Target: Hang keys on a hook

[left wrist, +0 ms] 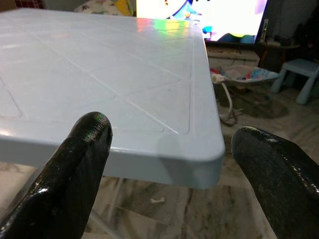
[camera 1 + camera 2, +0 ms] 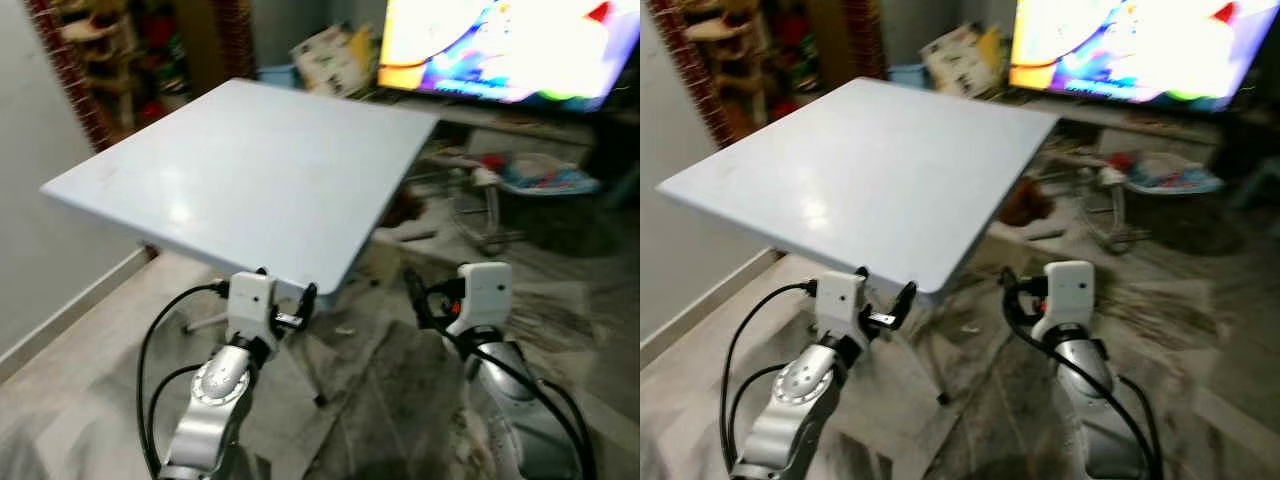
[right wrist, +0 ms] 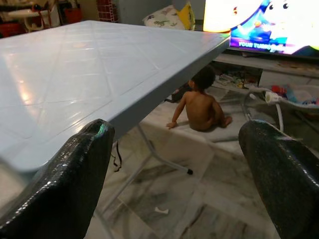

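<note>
A pale blue plastic folding table (image 2: 250, 170) with a bare top stands right in front of me. My left gripper (image 2: 287, 292) is held just above the table's near corner, open, with nothing between its fingers (image 1: 75, 164). That corner (image 1: 199, 154) sits in the gap between the two fingers in the left wrist view. My right gripper (image 2: 425, 295) hangs to the right of the table's near edge, over the floor, and it stands open and empty as well (image 3: 174, 169).
A person (image 3: 199, 107) sits on the marble floor beyond the table's right side. A lit TV (image 2: 500, 40) is at the back right, with a baby bouncer (image 2: 530, 180) below it. A wall (image 2: 30, 200) runs along the left, a cluttered shelf (image 2: 110, 50) behind it.
</note>
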Tool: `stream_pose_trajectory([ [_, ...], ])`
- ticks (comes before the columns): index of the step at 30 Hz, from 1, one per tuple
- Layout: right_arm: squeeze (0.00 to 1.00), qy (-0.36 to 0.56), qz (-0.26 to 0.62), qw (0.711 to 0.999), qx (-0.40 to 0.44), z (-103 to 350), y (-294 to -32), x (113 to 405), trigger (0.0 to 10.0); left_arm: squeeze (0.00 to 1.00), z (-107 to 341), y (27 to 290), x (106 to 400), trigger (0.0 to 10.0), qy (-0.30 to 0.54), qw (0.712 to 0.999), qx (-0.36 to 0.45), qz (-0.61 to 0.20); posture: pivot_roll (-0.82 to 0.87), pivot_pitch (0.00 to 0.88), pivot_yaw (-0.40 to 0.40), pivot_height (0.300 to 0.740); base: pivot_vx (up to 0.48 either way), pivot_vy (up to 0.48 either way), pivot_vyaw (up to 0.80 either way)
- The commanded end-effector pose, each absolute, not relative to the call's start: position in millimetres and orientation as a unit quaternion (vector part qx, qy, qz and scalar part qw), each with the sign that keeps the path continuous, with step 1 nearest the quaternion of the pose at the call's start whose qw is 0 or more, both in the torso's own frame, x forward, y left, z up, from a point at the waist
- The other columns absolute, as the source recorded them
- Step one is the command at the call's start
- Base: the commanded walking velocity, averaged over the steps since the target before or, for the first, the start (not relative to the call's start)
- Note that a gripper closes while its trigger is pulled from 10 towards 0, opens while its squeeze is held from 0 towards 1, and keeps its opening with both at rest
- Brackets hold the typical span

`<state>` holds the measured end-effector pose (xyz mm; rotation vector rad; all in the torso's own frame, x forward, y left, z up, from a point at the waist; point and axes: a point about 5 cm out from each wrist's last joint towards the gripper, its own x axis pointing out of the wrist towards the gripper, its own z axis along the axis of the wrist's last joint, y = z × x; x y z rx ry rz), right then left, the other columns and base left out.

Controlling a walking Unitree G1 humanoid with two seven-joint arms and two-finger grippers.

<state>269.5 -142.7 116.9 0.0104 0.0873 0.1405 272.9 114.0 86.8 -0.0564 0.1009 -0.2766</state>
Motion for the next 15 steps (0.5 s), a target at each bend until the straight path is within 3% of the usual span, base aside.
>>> stream_pose_trajectory([
  [1, 0.0, 0.038, 0.064, 0.997, -0.001, 119.9, -147.5, 270.2, 10.0, 0.0, 87.7, 110.1, 273.8, 10.0, 0.049, 0.988, -0.037, -0.144, -0.07, 0.0, 0.059, 0.74, 0.0, 0.0, -0.8],
  [15, 0.0, 0.034, 0.053, 0.998, -0.006, 121.0, -150.6, 272.1, 10.0, 0.0, 85.5, 111.4, 274.5, 10.0, 0.06, 0.987, -0.056, -0.136, -0.07, 0.0, 0.062, 0.74, 0.0, 0.0, -0.8],
])
